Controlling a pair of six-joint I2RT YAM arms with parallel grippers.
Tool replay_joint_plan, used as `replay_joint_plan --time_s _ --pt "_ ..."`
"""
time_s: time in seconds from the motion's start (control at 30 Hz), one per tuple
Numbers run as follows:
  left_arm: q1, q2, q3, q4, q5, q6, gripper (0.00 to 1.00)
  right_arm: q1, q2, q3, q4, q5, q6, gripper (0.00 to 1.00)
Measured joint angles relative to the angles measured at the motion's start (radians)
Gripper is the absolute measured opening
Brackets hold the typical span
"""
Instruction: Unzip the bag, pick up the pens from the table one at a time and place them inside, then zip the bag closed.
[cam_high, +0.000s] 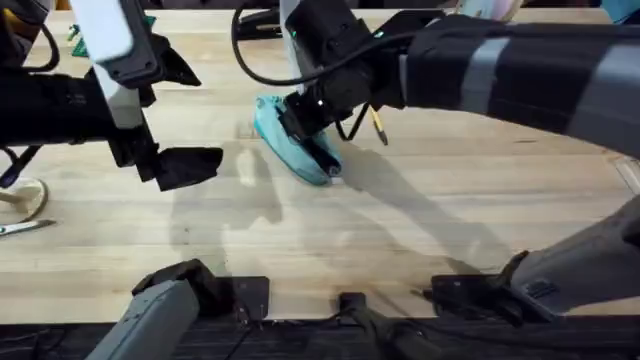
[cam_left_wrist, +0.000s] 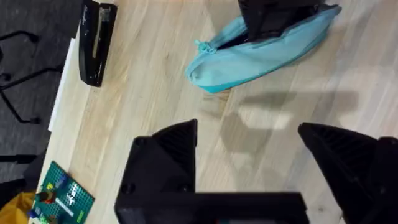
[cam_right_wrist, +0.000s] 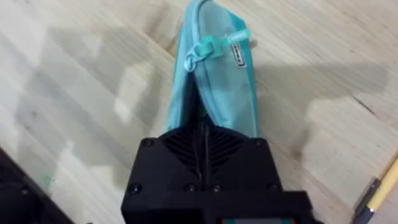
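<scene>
Overhead: right gripper (cam_high: 300, 115) reached to upper centre, shut in teal bag's opening; left gripper (cam_left_wrist: 249, 162) hovering spread wide, empty; yellow pen (cam_high: 379, 124) beside.

bare table (cam_high: 400, 220) lies open before the bag (cam_high: 285, 140); right arm (cam_high: 500, 70) blocks above.

We see the far end of the bag (cam_high: 296, 148) beside the right pincer (cam_high: 300, 118) in the overhead view, and the right wrist view hides that same end behind the black fingers. There the pen (cam_right_wrist: 380, 193) runs off the frame's edge, so we see only part of it.
</scene>
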Motion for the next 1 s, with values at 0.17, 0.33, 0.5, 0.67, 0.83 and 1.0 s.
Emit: replay_joint_plan --time_s 0.17,0.33,0.5,0.67,0.83,1.0 --pt "0.0 0.0 0.0 0.0 0.0 0.0 0.992 0.001 0.046 0.002 0.012 0.017 0.0 0.031" --pt "0.0 0.0 0.0 0.0 0.0 0.0 0.992 0.001 0.055 0.002 0.012 0.021 0.0 0.032" --pt "0.0 0.0 0.0 0.0 0.0 0.0 0.992 0.001 0.055 0.002 0.009 0.021 0.004 0.677" --pt "0.0 0.0 0.0 0.0 0.0 0.0 0.992 0.002 0.055 0.002 0.008 0.021 0.003 0.996" --pt "0.0 0.0 0.0 0.0 0.0 0.0 0.992 0.002 0.055 0.002 0.008 0.021 0.004 0.997" --pt "0.0 0.0 0.0 0.0 0.0 0.0 0.992 0.002 0.054 0.002 0.007 0.021 0.003 0.998"
